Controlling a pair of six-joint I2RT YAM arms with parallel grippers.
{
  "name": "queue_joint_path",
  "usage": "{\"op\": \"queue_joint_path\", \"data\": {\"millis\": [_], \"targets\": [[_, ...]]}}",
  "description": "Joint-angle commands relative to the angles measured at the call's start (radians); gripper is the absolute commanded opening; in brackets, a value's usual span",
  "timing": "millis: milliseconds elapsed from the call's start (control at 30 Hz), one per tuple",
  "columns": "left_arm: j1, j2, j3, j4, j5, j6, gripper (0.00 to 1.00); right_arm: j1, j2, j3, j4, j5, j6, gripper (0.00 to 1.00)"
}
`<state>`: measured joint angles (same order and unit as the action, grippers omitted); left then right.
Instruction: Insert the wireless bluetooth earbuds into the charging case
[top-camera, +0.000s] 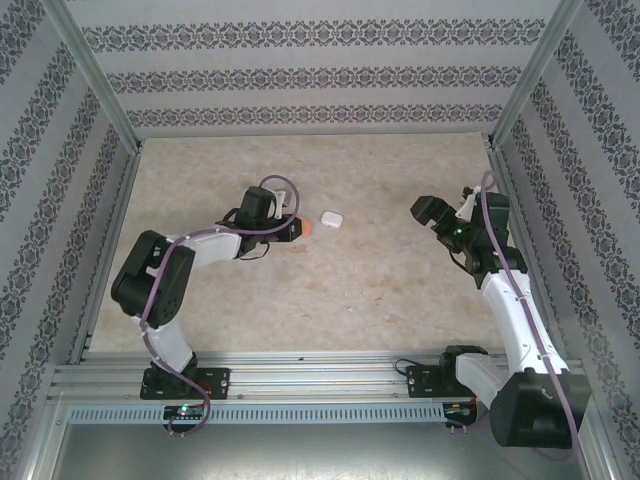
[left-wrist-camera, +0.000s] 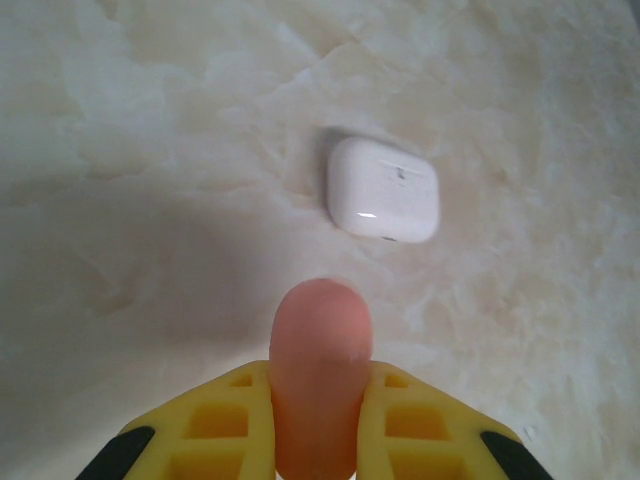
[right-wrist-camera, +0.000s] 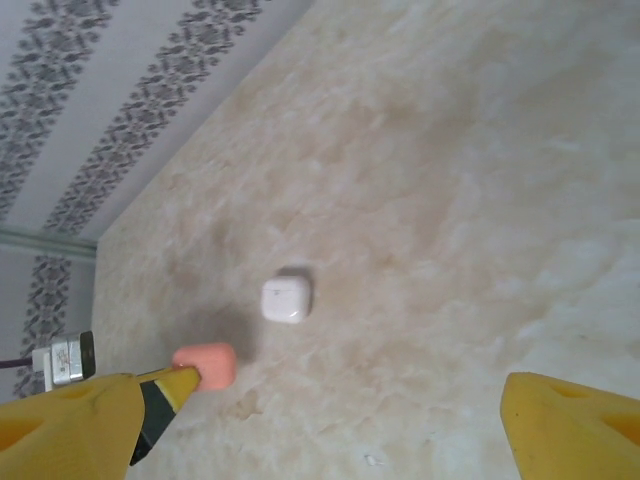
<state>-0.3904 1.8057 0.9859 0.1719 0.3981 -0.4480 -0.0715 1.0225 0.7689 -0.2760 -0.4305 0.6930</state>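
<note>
Charging cases, two. White case (left-wrist-camera: 382, 190): closed, lying flat on the table (top-camera: 380, 290), just ahead of the left gripper (left-wrist-camera: 320, 385). Coral case (left-wrist-camera: 320, 335): clamped between that gripper's fingers, rounded end forward. Right gripper (right-wrist-camera: 345, 385): fingers wide apart, empty, well away from both. Handling, judged: light, hard, glossy shells, likely slippery at the curves; best taken across the flatter sides, below the lid seam. Obscured: coral case's lower body behind the fingers; its seam and hinge side unclear; whether earbuds sit inside either case cannot be told.
</note>
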Motion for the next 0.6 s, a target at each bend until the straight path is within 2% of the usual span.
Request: {"op": "queue_joint_path", "data": {"millis": [0,167,300,567], "targets": [[0.017,0.071,0.081,0.046,-0.009,-0.045,0.00,-0.005,0.009,-0.008,0.055,0.046,-0.037,0.94],[0.018,0.174,0.173,0.039,0.016,-0.057,0.05,-0.003,0.038,0.012,0.068,0.132,-0.119,0.97],[0.025,0.237,0.225,0.015,0.031,-0.061,0.12,0.019,0.117,0.057,0.064,0.124,-0.157,0.97],[0.034,0.251,0.277,-0.078,0.014,-0.032,0.41,0.090,0.314,0.212,-0.046,0.068,-0.215,0.94]]}}
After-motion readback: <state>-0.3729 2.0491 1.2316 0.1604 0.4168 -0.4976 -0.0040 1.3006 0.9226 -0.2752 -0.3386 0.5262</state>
